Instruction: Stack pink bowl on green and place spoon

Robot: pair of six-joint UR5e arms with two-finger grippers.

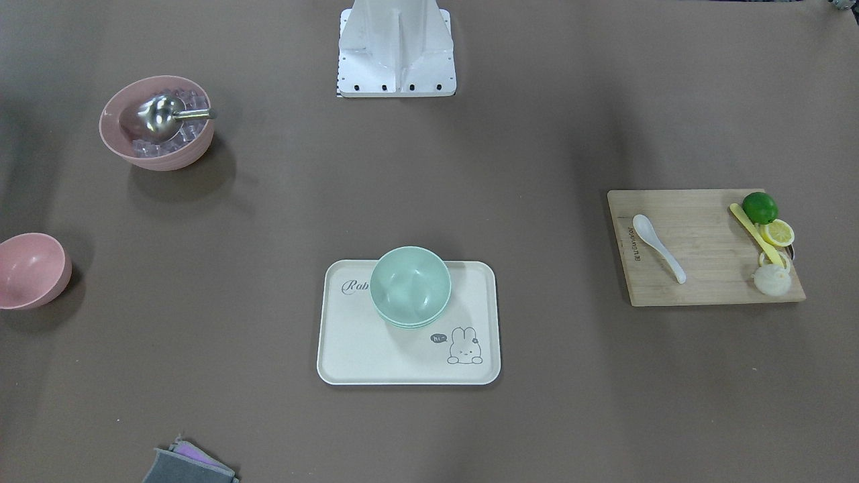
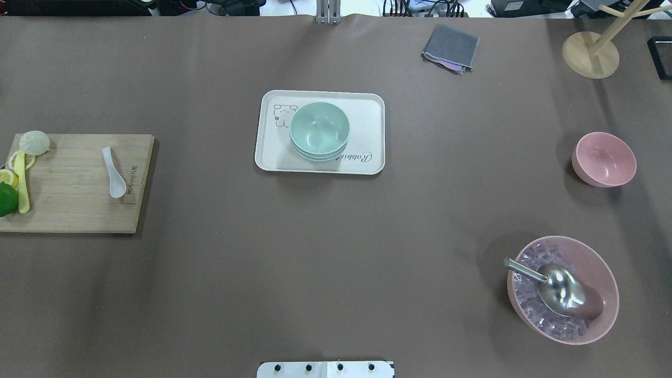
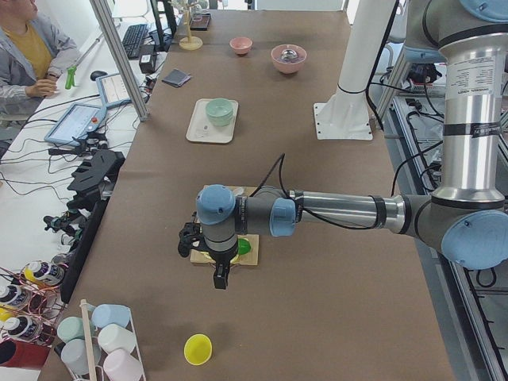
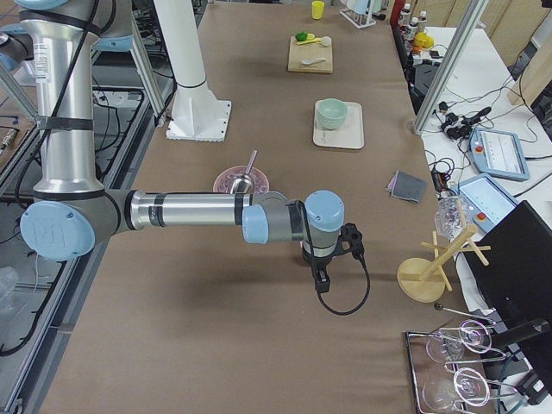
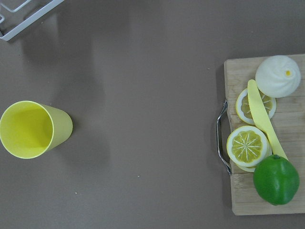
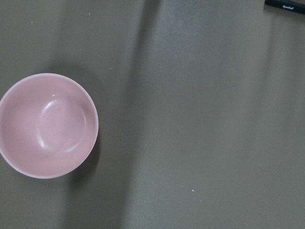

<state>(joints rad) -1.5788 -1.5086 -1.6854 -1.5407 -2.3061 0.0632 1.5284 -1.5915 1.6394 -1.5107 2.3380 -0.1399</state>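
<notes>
Brown covering lies over the surface point(image 1: 429, 436). Facing the robot, we see the green bowl point(image 1: 410, 285) on a cream tray point(image 1: 356, 355). The empty pink bowl point(image 1: 30, 270) sits well apart at that view's left edge, and the white spoon point(image 1: 658, 247) lies on a wooden board point(image 1: 718, 268). Overhead, we find the spoon on the board at left, the pink bowl at right and the tray between. From the left end, the left fingers point(image 3: 220, 276) hang over the board's near end; we cannot tell how wide they stand, but they hold nothing. From the right end, the right fingers point(image 4: 320, 278) point down at the surface, their opening equally unreadable, and they too are empty. Our left wrist view shows lemon slices point(image 5: 247, 145), a lime point(image 5: 275, 180) and a yellow cup point(image 5: 33, 129). Our right wrist view shows the pink bowl, empty, at lower left.
</notes>
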